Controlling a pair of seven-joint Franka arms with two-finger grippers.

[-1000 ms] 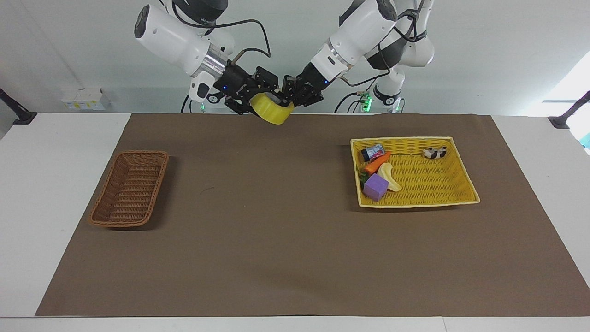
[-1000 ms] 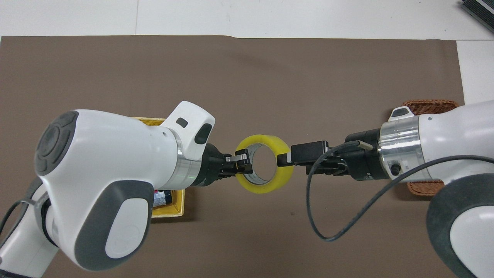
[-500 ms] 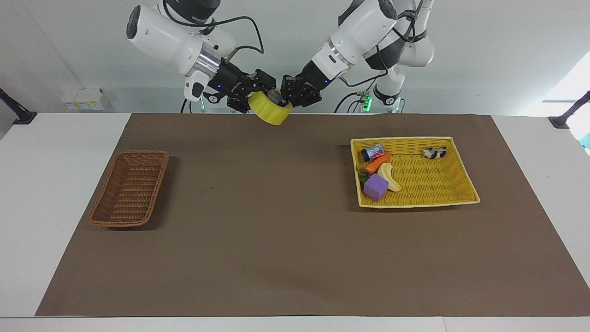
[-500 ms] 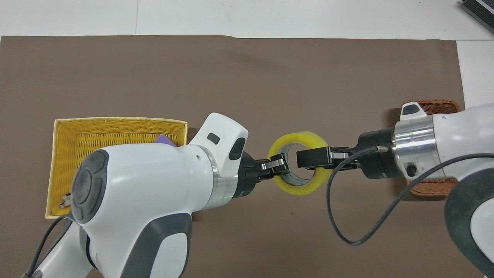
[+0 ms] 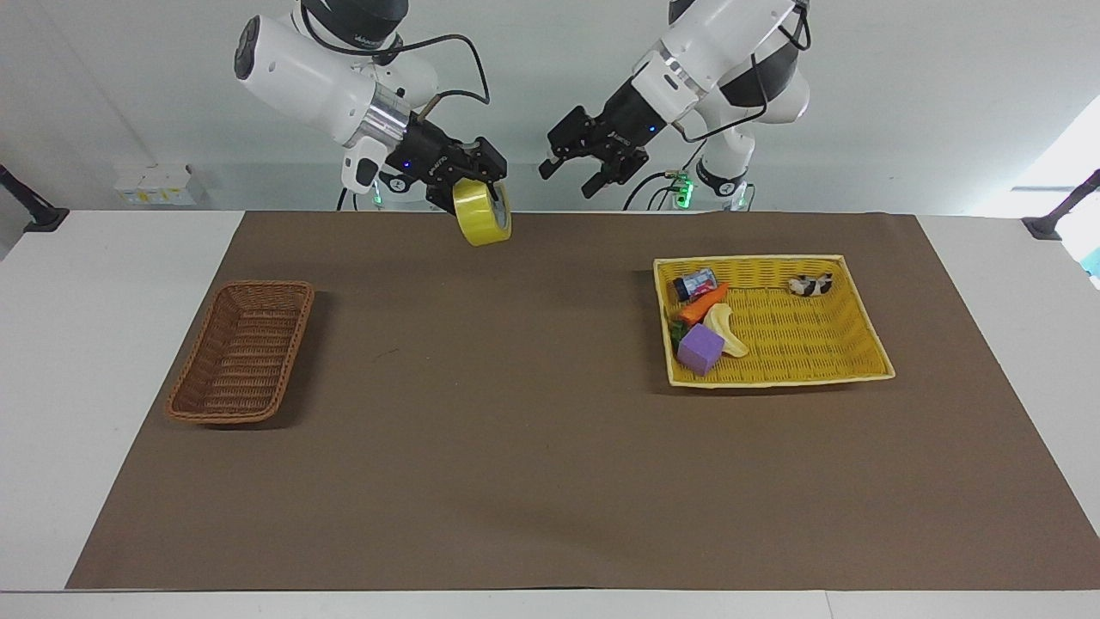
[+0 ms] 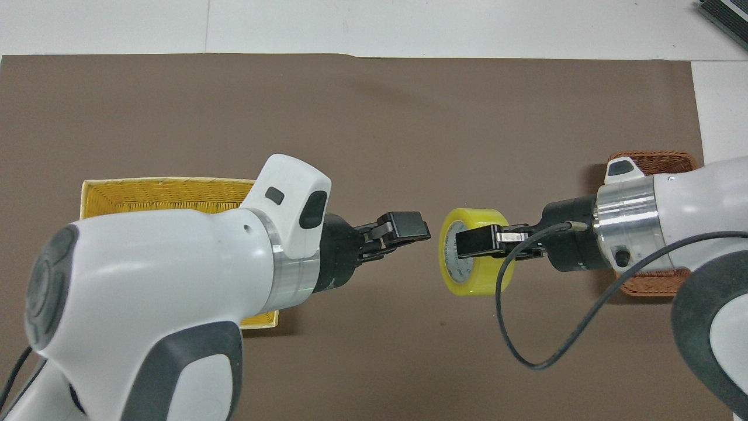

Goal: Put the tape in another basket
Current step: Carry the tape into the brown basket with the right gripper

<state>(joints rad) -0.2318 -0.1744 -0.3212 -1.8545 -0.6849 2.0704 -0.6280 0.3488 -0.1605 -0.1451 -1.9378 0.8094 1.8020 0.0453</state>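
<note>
While the right gripper [image 5: 475, 185] is clamped on the tape [image 5: 483, 212] rim & left gripper [image 5: 583, 163] fingers are apart, roll looks light, stiff, prob slick

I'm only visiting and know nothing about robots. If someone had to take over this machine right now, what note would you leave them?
Right tool: shut on the tape, up in the air over the mat's robot edge.
Left tool: open, empty, in the air beside the tape and apart from it.
Brown basket: at the right arm's end of the table, nothing in it.
Yellow tray: at the left arm's end, with other small items inside.
Done: tape is out of the tray and in the right tool alone.
Left: carry the tape over the brown basket, lower it in, release.
</note>
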